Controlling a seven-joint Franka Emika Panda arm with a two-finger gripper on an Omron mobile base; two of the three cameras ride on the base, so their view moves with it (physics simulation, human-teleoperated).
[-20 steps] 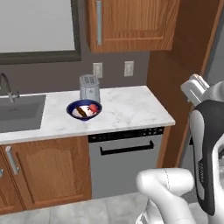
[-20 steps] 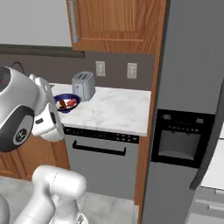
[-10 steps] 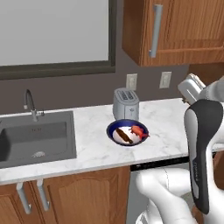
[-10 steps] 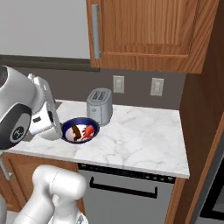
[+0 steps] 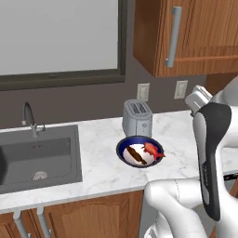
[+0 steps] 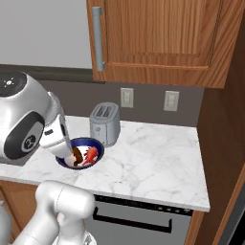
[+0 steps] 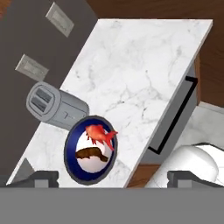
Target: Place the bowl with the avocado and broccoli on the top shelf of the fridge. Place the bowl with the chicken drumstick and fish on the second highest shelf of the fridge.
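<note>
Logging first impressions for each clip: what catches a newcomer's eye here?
The dark blue bowl on the marble counter, holding a red-orange fish beside a brown drumstick. Just behind it stands a grey toaster, with a dark sink further along the counter.

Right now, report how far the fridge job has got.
One bowl looks shelved already. The dark blue bowl with the chicken drumstick and fish sits on the marble counter in front of the toaster. The pincer hangs open above it, holding nothing. Only this bowl remains to be placed.
</note>
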